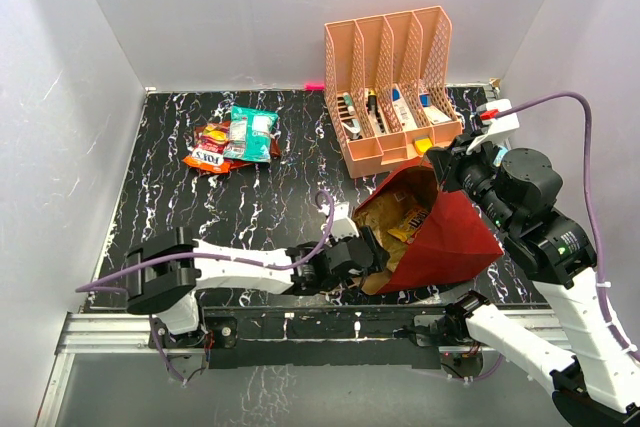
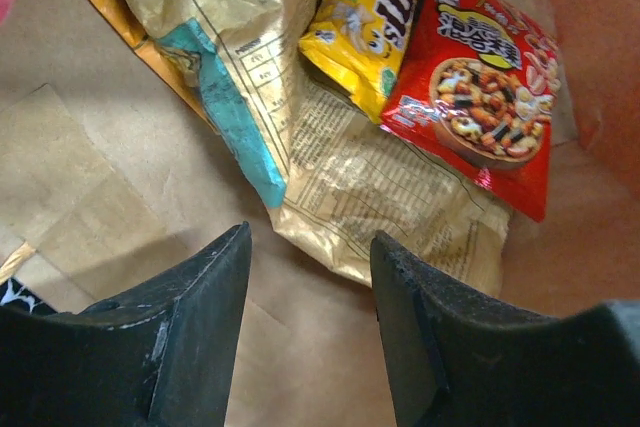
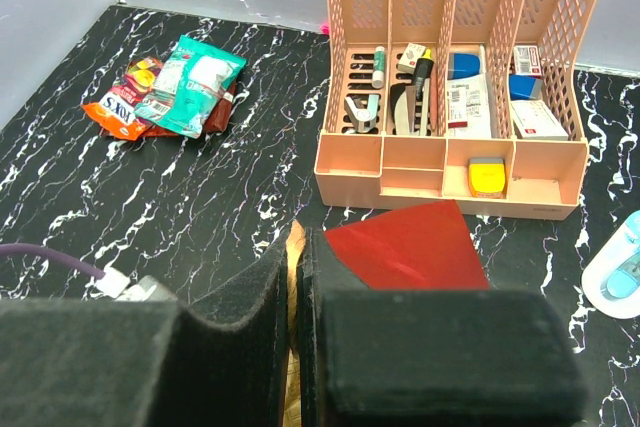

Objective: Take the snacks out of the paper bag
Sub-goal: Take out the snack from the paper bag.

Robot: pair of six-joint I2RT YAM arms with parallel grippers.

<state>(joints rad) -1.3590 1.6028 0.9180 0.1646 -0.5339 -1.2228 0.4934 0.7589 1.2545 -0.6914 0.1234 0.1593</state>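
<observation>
Top external view: the bag point(image 1: 455, 232) lies tipped on the table point(image 1: 200, 217), its mouth toward the left claw point(image 1: 360, 252), which reaches inside. Left wrist view shows that claw's jaws apart, gripping nothing, a gold packet point(image 2: 330, 147) just ahead, a yellow packet point(image 2: 375, 17) and a red packet point(image 2: 480, 87) deeper in. The right claw point(image 3: 297, 247) is pinched together on the bag's rim. 1 pile of snacks point(image 1: 232, 140) sits at the table's far side, well apart from the bag, left of the organizer point(image 1: 390, 77).
</observation>
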